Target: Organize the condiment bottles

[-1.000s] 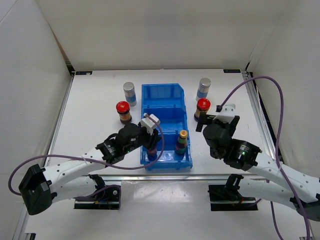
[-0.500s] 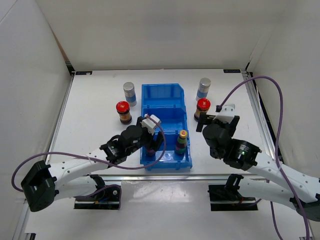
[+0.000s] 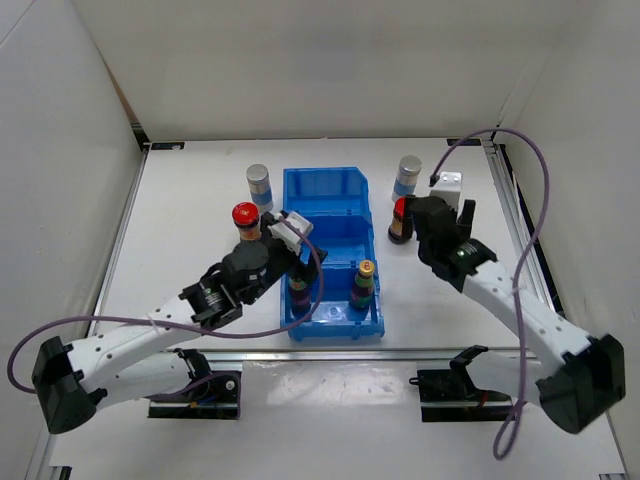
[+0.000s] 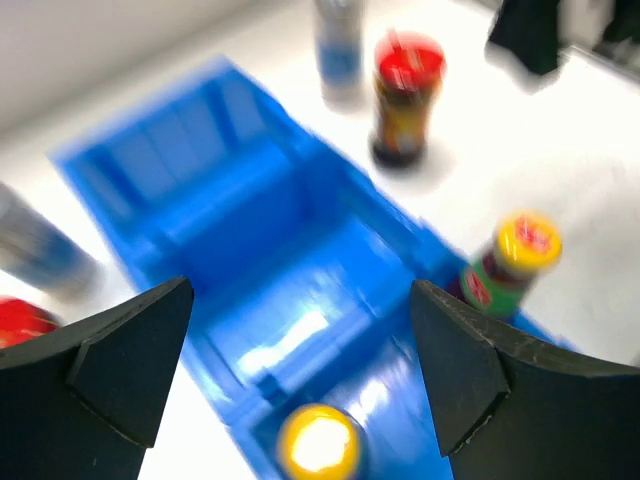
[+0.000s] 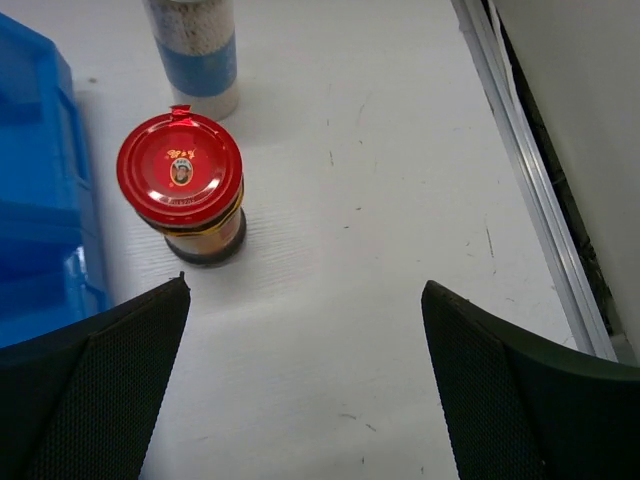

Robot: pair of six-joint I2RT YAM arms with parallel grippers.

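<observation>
The right hand (image 5: pixel 305 290) hangs open and holds nothing. The red-lidded jar (image 5: pixel 183 190) stands upright on the surface (image 5: pixel 380 200) just ahead of it, off towards the finger on the bin side. The step in hand is probably fetching this jar for the bin (image 3: pixel 330 200).

To do that well, the hand should slide towards the bin until the jar sits midway between the fingers. It should then drop low enough to close on the body under the lid. It must stay clear of the shaker (image 5: pixel 192 50) just beyond the jar and of the bin wall beside it.

The left hand (image 4: pixel 300 290) is also open and empty, over the bin's near compartment. A yellow-capped bottle (image 4: pixel 318 445) stands right below it, and the twin bottle (image 4: pixel 515 260) stands further along.

The overhead view shows all six things at once. The second jar (image 3: pixel 245 222) and second shaker (image 3: pixel 258 185) stand on the surface left of the bin. In that view the right arm covers much of the target jar. The right wrist view shows that jar whole, apart from both shaker and bin. The left wrist view is blurred, so I cannot tell whether its nearer bottle touches the wall.
</observation>
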